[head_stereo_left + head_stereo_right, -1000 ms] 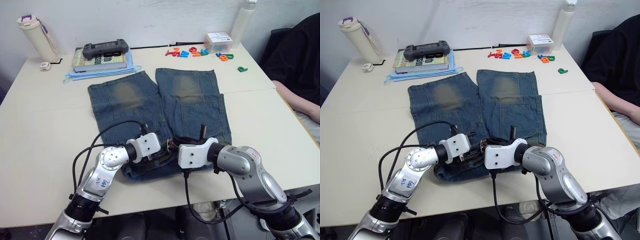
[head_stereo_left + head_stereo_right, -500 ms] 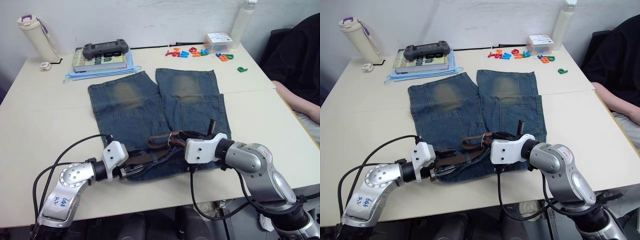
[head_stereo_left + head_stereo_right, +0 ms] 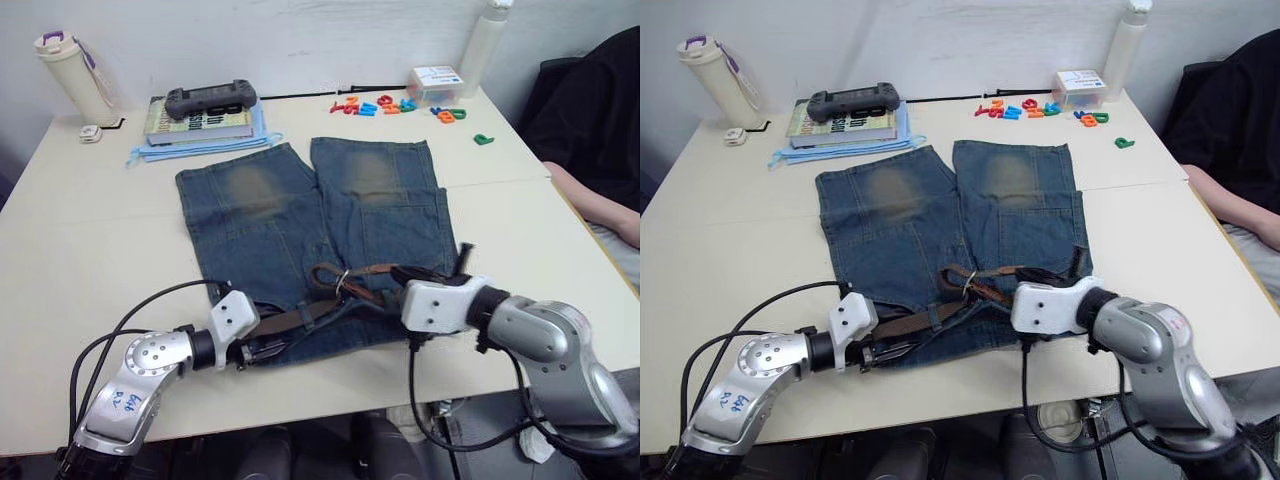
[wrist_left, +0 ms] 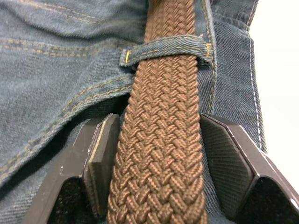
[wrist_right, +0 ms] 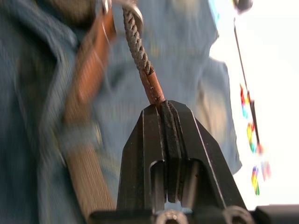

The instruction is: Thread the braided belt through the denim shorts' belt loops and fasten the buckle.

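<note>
Shorts: the denim shorts (image 3: pixel 310 240) lie flat on the pale table (image 3: pixel 80 250), waistband toward me, legs pointing away, one faded yellowish patch on each leg. The braided belt (image 4: pixel 163 154) runs along the waistband. In my left wrist view it passes under one of the belt loops (image 4: pixel 166 49), a narrow denim strip with yellow stitching, and then comes on between my two left fingers (image 4: pixel 100 158). My left gripper (image 3: pixel 252 349) sits at the waistband's left end; its jaws stand apart on either side of the strap, one pad near the belt's edge, the other with a visible gap, so they are released, not clamped. My right gripper (image 5: pixel 163 109) is over the right part of the waistband, jaws clenched on the belt's tan leather end (image 5: pixel 152 86), which sticks out from between the closed fingertips. From there the braided cord rises to the buckle (image 3: pixel 341 279), a small silver frame lying on the denim near the middle of the waistband, where the strap forms a loose loop. Beyond the shorts, at the table's far edge: a stack of books (image 3: pixel 205 125) with a dark game controller (image 3: pixel 210 97) on top, a white bottle (image 3: pixel 72 70) at the far left corner, scattered coloured letters (image 3: pixel 395 104), a small white box (image 3: pixel 436 82). A person's arm (image 3: pixel 595 205) rests at the table's right side
</note>
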You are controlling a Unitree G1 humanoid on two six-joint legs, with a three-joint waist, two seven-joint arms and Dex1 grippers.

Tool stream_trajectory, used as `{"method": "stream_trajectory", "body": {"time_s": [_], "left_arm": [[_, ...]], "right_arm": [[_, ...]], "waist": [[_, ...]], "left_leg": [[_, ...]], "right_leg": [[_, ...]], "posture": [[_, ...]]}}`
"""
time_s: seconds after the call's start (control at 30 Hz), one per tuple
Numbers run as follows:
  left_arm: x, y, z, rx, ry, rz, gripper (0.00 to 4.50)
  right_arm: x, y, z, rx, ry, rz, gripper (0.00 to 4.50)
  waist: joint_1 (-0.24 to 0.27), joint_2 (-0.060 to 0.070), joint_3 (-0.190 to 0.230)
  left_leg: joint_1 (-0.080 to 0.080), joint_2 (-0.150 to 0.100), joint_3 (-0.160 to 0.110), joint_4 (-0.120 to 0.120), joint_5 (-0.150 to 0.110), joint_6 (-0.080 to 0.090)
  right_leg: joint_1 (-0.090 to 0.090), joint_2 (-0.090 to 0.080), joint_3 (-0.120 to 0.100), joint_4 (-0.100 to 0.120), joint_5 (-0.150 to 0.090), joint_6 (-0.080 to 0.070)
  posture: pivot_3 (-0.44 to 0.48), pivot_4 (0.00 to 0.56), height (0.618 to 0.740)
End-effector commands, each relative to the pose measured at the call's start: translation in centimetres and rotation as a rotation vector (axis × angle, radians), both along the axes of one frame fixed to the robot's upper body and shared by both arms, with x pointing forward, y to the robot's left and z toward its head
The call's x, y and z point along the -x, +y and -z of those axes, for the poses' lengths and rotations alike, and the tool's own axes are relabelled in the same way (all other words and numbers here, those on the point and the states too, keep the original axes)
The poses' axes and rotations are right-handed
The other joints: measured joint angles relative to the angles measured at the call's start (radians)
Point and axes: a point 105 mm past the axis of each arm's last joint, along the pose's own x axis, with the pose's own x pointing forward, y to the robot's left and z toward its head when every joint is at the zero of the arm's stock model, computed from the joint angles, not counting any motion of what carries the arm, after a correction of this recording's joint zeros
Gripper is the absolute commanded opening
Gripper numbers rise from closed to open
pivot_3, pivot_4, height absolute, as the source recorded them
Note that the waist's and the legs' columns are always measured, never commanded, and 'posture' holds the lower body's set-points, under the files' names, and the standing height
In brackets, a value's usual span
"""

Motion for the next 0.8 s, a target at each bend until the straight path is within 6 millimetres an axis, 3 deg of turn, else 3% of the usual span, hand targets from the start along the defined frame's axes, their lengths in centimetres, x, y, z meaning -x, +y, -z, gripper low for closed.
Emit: {"method": "stream_trajectory", "body": {"time_s": [0.03,0.27,0.8], "left_arm": [[0.2,1.2,1.7,-0.075,0.039,-0.024,3.04],[0.4,1.6,2.2,-0.090,0.026,-0.022,3.04],[0.8,2.7,2.7,-0.111,0.039,-0.043,3.04]], "right_arm": [[0.3,-2.0,-0.9,0.004,-0.049,0.064,0.00],[0.5,-5.6,-0.2,0.037,-0.022,0.184,0.00],[1.1,-8.6,0.5,0.131,0.000,0.258,0.00]], "waist": [[0.000,0.000,0.000],[-0.002,0.002,-0.001],[-0.001,0.002,-0.002]], "left_leg": [[0.000,0.000,0.000,0.000,0.000,0.000],[0.001,0.000,0.001,0.000,-0.001,0.001],[0.001,0.001,0.001,0.000,-0.001,0.002]], "right_leg": [[0.000,0.000,0.000,0.000,0.000,0.000],[0.001,0.001,0.000,0.000,0.000,0.000],[0.001,0.001,0.000,0.000,0.000,0.000]], "posture": [[0.000,0.150,0.714],[0.000,0.150,0.714],[0.000,0.150,0.714]]}}
